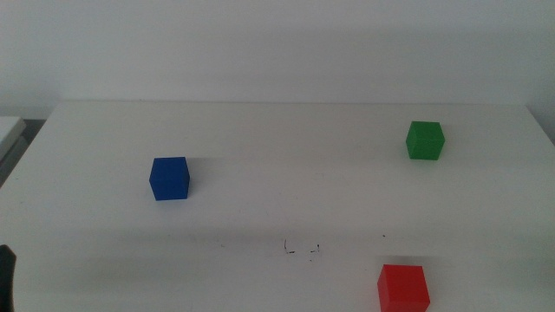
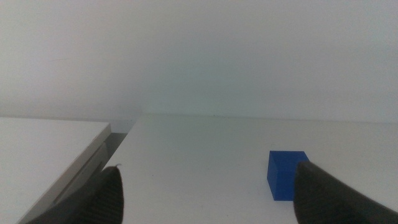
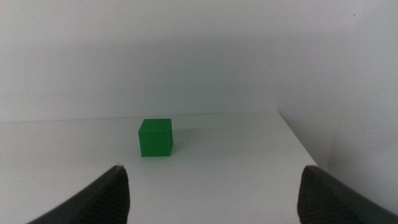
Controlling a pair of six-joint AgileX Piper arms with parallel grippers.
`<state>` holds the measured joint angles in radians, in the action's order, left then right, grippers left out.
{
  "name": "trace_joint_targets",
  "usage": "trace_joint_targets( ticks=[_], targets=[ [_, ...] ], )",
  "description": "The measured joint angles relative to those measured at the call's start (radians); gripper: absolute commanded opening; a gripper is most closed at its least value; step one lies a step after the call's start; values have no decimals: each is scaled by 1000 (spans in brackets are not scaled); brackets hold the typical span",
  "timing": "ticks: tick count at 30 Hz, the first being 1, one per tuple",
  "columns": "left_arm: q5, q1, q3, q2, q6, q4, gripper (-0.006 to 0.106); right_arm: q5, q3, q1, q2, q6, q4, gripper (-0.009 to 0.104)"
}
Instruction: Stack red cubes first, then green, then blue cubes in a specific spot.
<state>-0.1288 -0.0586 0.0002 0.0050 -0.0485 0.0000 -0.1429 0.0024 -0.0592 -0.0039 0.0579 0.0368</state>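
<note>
The red cube [image 1: 403, 287] sits near the table's front edge, right of centre. At the back right stands the green cube [image 1: 425, 139], which the right wrist view also shows as a green cube [image 3: 155, 137] well ahead of my open right gripper [image 3: 211, 193]. The blue cube [image 1: 169, 178] rests left of centre; the left wrist view has this blue cube [image 2: 285, 175] partly behind one jaw of my open left gripper [image 2: 208, 193]. The specific spot [image 1: 302, 250] is a few small dark marks on the white top, front centre. Only a dark tip [image 1: 7, 276] of the left arm shows at the bottom left corner.
The white table [image 1: 277, 208] runs back to a plain white wall. A second white surface [image 2: 43, 149] stands left of the table with a narrow gap between them. The table's right edge [image 3: 298, 140] lies a little beyond the green cube.
</note>
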Motion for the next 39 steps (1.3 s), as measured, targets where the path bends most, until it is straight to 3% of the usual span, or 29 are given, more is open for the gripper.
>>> trace_joint_targets(
  ticks=[6, 9, 12, 18, 21, 30, 33, 39],
  targets=[
    [0, 0, 0, 0, 0, 0, 94, 0, 0, 0, 0, 6, -37, 93],
    [0, 0, 0, 0, 0, 0, 94, -37, -69, 0, 32, 12, -91, 93],
    [0, 0, 0, 0, 0, 0, 94, -159, -262, 0, 166, 12, -113, 93],
    [0, 0, 0, 0, 0, 0, 94, -581, -692, 0, 475, 12, -164, 93],
    [0, 0, 0, 0, 0, 0, 94, -720, -844, 0, 573, 12, -177, 93],
    [0, 0, 0, 0, 0, 0, 94, -890, -923, 17, 717, 25, -202, 93],
    [0, 0, 0, 0, 0, 0, 94, -917, -923, 107, 821, 65, -175, 93],
    [0, 0, 0, 0, 0, 0, 94, -921, -933, 439, 1016, 294, -64, 93]
  ],
)
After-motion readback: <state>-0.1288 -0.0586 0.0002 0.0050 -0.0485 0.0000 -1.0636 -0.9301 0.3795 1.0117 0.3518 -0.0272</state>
